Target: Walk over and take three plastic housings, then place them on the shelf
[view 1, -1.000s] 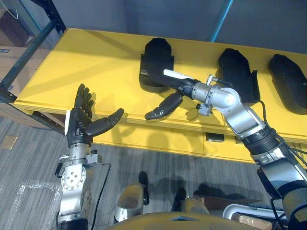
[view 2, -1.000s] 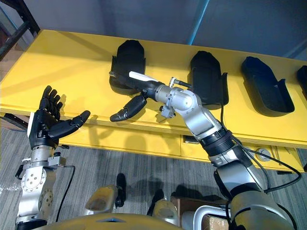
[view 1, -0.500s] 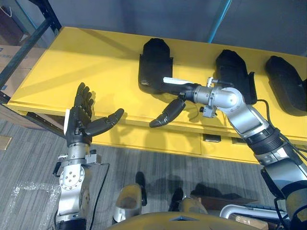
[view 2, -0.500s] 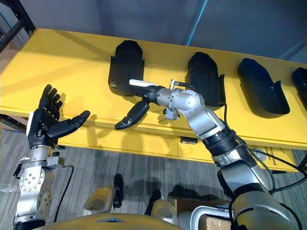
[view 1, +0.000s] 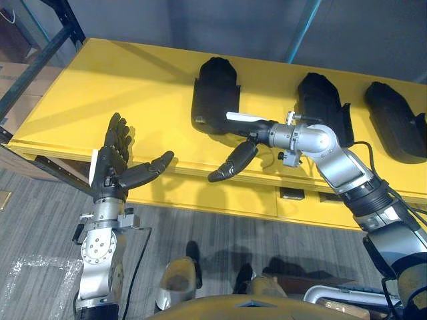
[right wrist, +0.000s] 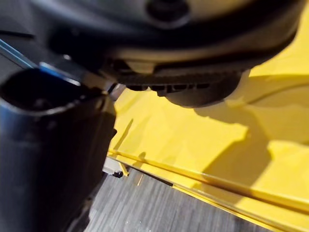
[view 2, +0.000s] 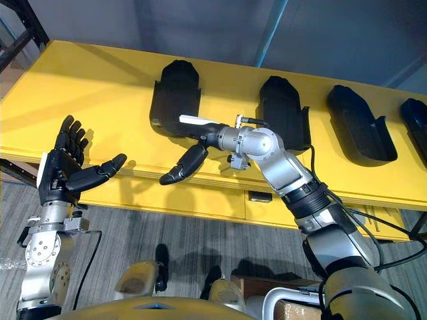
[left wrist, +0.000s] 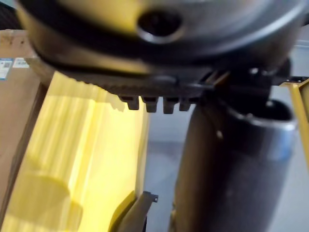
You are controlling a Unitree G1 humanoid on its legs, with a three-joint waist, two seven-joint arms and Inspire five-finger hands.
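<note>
**Right hand at the near end of the first plastic housing, not yet grasping**

The right hand (view 1: 259, 130) is released, fingers straight. The first plastic housing (view 1: 215, 90) lies on the yellow surface (view 1: 100, 100) just past its thumb; contact cannot be confirmed. The housing's long axis runs away from the robot, across the hand's reach. The left hand (view 1: 110, 170) is open and well apart, so the right hand is nearer.

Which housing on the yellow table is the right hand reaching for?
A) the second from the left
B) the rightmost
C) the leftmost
C: the right hand stretches to the near end of the leftmost housing, while the second housing lies apart from it, beyond the wrist.
</note>
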